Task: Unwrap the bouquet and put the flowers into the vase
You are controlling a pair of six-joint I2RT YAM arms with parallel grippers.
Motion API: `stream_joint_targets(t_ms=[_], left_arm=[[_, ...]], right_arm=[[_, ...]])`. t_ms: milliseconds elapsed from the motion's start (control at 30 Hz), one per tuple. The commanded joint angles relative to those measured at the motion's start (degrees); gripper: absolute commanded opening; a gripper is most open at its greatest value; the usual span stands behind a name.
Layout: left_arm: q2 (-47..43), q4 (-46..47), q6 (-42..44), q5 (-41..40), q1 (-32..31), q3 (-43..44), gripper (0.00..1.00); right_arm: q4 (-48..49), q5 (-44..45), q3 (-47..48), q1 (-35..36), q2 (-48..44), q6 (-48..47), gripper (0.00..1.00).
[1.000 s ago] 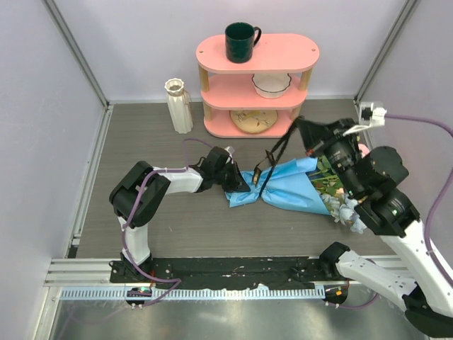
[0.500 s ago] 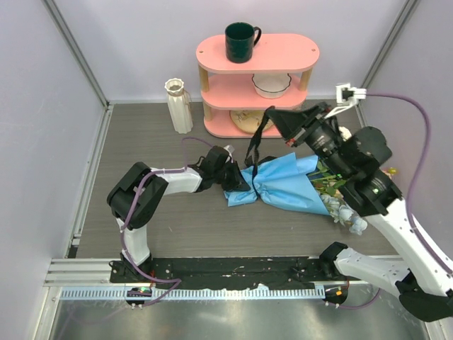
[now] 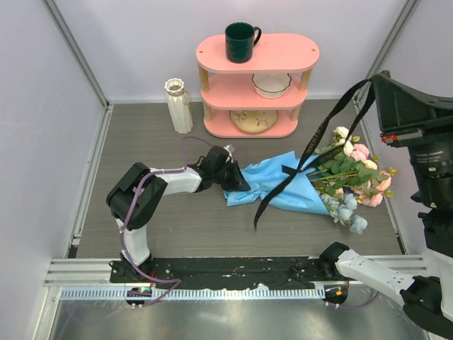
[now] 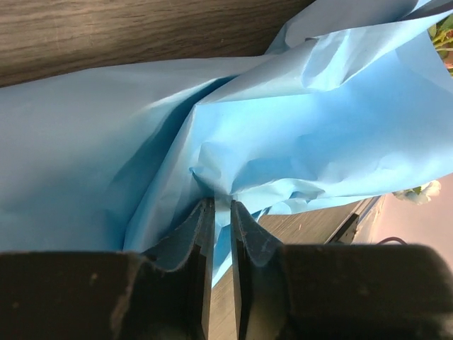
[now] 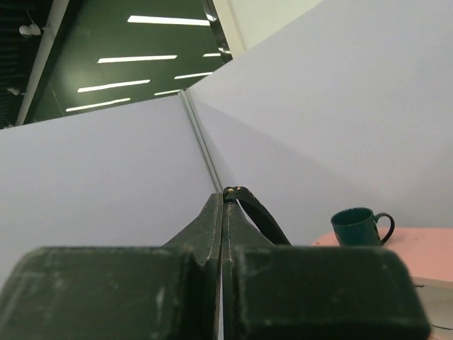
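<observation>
The bouquet lies on the table with its blue paper [image 3: 279,188] [image 4: 297,127] pointing left. The flowers [image 3: 354,177], pink, cream and pale blue, fan out at its right end. My left gripper [image 3: 239,185] [image 4: 221,203] is at the paper's left tip, its jaws a narrow slit apart with a puckered fold of paper pinched between the tips. My right gripper [image 3: 373,78] [image 5: 225,195] is raised high at the right, shut on the black ribbon [image 3: 311,145] [image 5: 262,216] partway along it. The ribbon's two tails hang free in the air above the bouquet. The cream ribbed vase [image 3: 179,106] stands upright at the back left.
A pink three-tier shelf [image 3: 258,85] stands behind the bouquet. It holds a dark green mug [image 3: 241,41] [image 5: 357,227] on top, a white bowl [image 3: 271,84] in the middle and a plate [image 3: 253,119] below. Grey walls close in the table on the left and right.
My right arm has swung up and to the right, drawing the ribbon out long and uncovering the flowers. The left arm has stayed at the paper's tip.
</observation>
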Motion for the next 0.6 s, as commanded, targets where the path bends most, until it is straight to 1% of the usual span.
stream_joint_targets(t_ms=[0, 33, 67, 133, 167, 233, 267, 333, 367, 400, 433, 467, 500, 567], left_arm=[[-3.46, 0.61, 1.83, 0.35, -0.02, -0.45, 0.22], [-4.16, 1.49, 2.18, 1.14, -0.02, -0.54, 0.26], [-5.99, 2.45, 2.27, 2.97, -0.02, -0.97, 0.34], [-8.72, 5.35, 2.88, 4.57, -0.02, -2.03, 0.43], [-12.31, 6.15, 3.40, 6.05, -0.02, -2.38, 0.49], [-16.28, 7.47, 4.63, 7.38, -0.02, -3.87, 0.55], [-21.08, 8.52, 6.29, 8.00, -0.02, -4.58, 0.60], [-26.37, 9.66, 8.23, 8.70, 0.06, -7.03, 0.64], [-29.01, 12.11, 9.98, 9.58, -0.02, -8.09, 0.77], [-34.52, 13.09, 11.22, 11.41, -0.02, -10.01, 0.84], [-37.27, 13.71, 12.28, 12.21, -0.11, -10.81, 0.89], [-39.83, 13.80, 13.33, 12.31, -0.20, -11.52, 0.98], [-44.98, 13.19, 16.04, 11.61, -0.20, -12.31, 1.00], [-48.71, 12.31, 18.60, 11.17, -0.29, -12.84, 1.00]], right_arm=[[-3.20, -0.54, -4.01, 0.03, 4.09, -1.05, 0.01], [-3.29, -1.07, -5.32, 0.03, 4.27, -0.88, 0.01], [-3.64, -1.33, -5.94, 0.03, 4.88, -0.96, 0.01], [-4.60, -2.82, -7.69, -0.06, 5.24, -1.05, 0.01], [-4.96, -3.09, -8.23, 0.12, 5.41, -1.14, 0.01], [-5.92, -3.71, -9.98, 0.12, 5.50, -1.05, 0.01], [-6.19, -4.32, -10.42, 0.03, 5.41, -0.88, 0.01], [-6.45, -5.28, -12.17, 0.03, 5.15, -0.53, 0.01], [-6.37, -6.51, -12.71, 0.03, 5.06, -0.09, 0.01], [-6.37, -8.70, -13.24, 0.12, 5.15, 0.09, 0.01], [-6.54, -10.11, -14.02, 0.03, 5.41, 0.26, 0.01], [-6.72, -11.69, -14.29, 0.03, 5.76, 0.44, 0.01], [-7.33, -15.45, -14.38, 0.03, 6.20, 0.35, 0.01], [-8.21, -19.59, -14.47, 0.03, 7.87, 0.44, 0.01]])
